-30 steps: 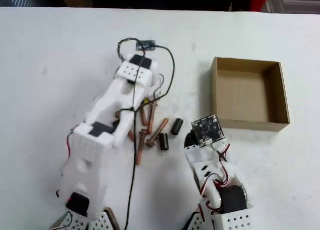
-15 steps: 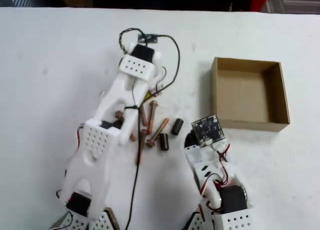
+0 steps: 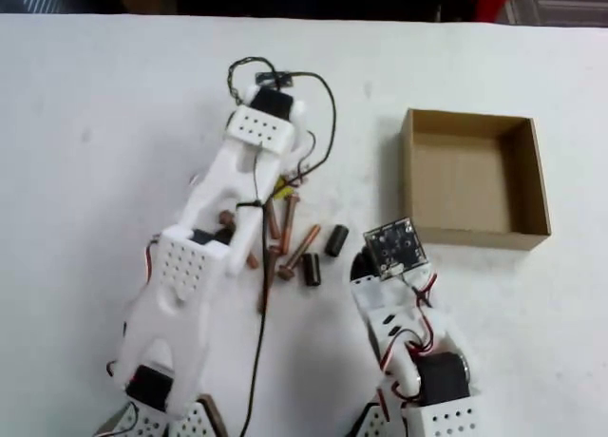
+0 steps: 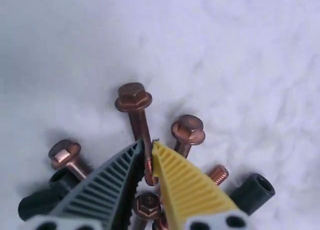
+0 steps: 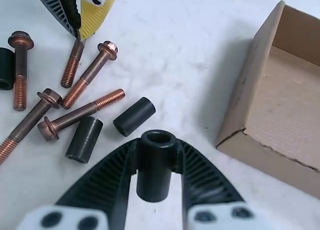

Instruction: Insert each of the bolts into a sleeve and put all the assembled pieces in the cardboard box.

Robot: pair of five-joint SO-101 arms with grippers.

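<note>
Lift the bolt [image 4: 134,97] pinched in the closed left pincer [image 4: 148,147] straight up. Line its tip with the sleeve [image 5: 156,172] clamped in the right pincer [image 5: 157,144]

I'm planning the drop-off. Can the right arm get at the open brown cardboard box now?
Probably yes: the brown cardboard box sits near the right gripper, only bare white table between, though it grips a black cylindrical sleeve.
</note>
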